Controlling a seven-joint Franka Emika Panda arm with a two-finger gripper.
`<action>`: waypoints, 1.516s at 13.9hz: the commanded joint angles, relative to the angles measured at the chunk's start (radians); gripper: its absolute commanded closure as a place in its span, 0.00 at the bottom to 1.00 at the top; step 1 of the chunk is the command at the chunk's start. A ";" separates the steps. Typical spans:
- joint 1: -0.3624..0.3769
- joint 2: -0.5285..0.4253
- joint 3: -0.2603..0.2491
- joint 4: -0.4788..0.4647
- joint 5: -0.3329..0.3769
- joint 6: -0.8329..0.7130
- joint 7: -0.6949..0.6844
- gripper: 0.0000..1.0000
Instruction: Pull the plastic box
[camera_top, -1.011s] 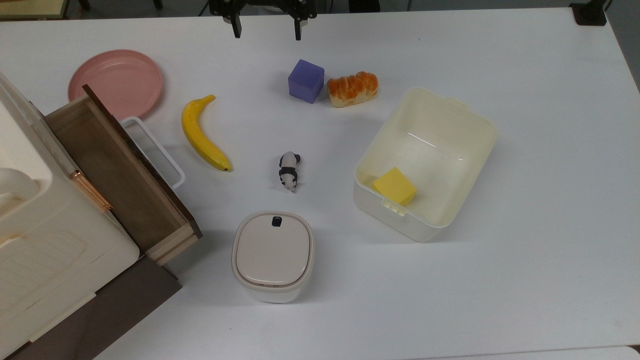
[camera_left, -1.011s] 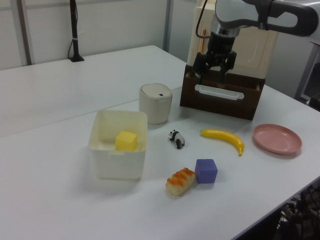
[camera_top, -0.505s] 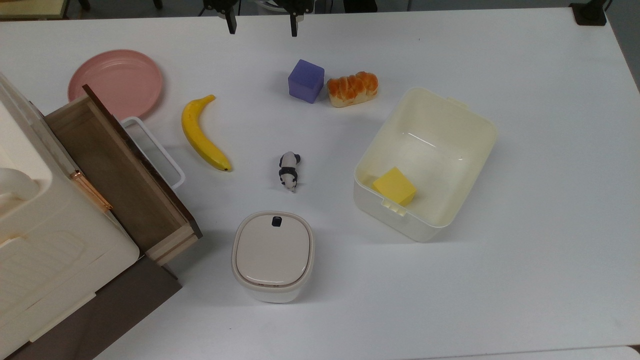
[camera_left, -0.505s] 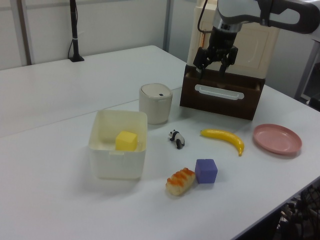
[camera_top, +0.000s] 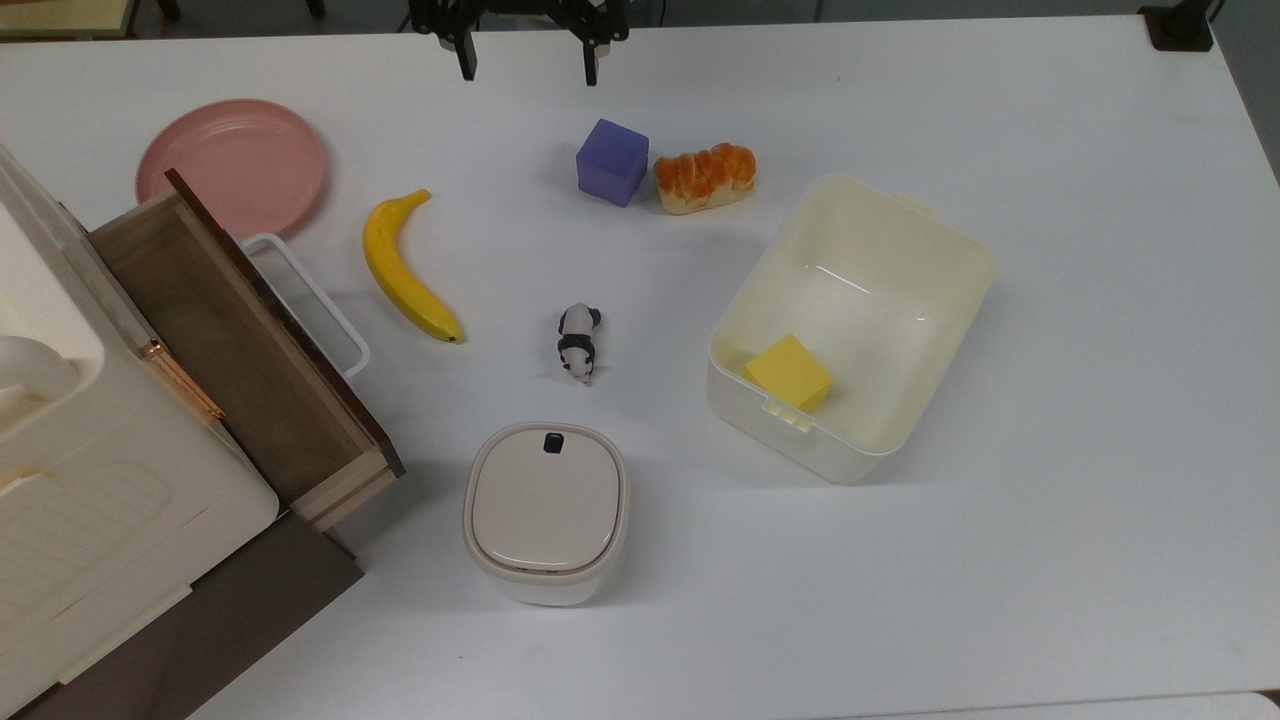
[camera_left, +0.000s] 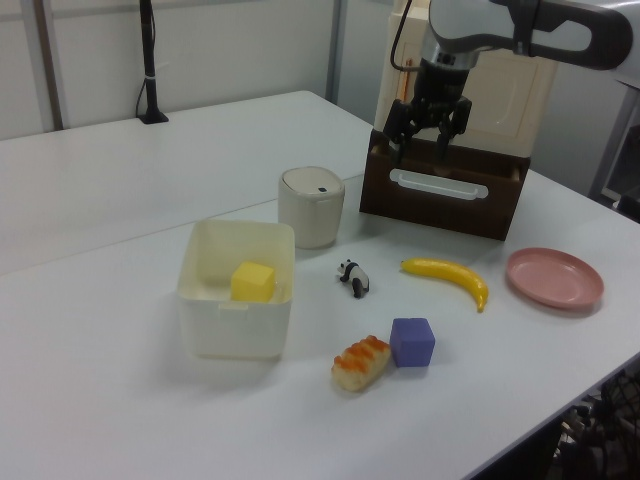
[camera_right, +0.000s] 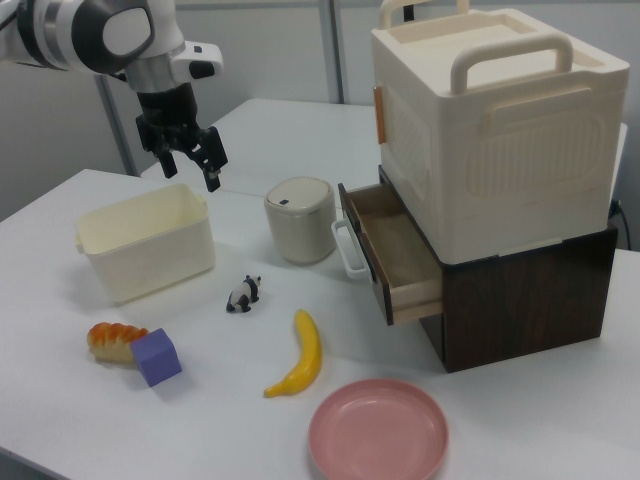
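Lying just beside the bread roll (camera_top: 704, 177), the plastic box (camera_top: 935, 290) looks light, stiff and probably slick, best hooked over its rim, while the gripper (camera_top: 527, 58) hangs wide open, empty, well apart.

The large cream-white rectangular lidless plastic box (camera_top: 868, 295) (camera_left: 237, 290) (camera_right: 145, 242) sat upright on the white table, angled, with small latch tabs at its rim.
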 joint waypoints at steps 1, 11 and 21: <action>0.008 0.015 -0.001 0.028 0.026 -0.029 -0.005 0.00; 0.075 0.059 0.017 0.026 0.025 0.127 -0.019 0.00; 0.325 0.183 -0.021 0.026 -0.058 0.249 -0.540 0.00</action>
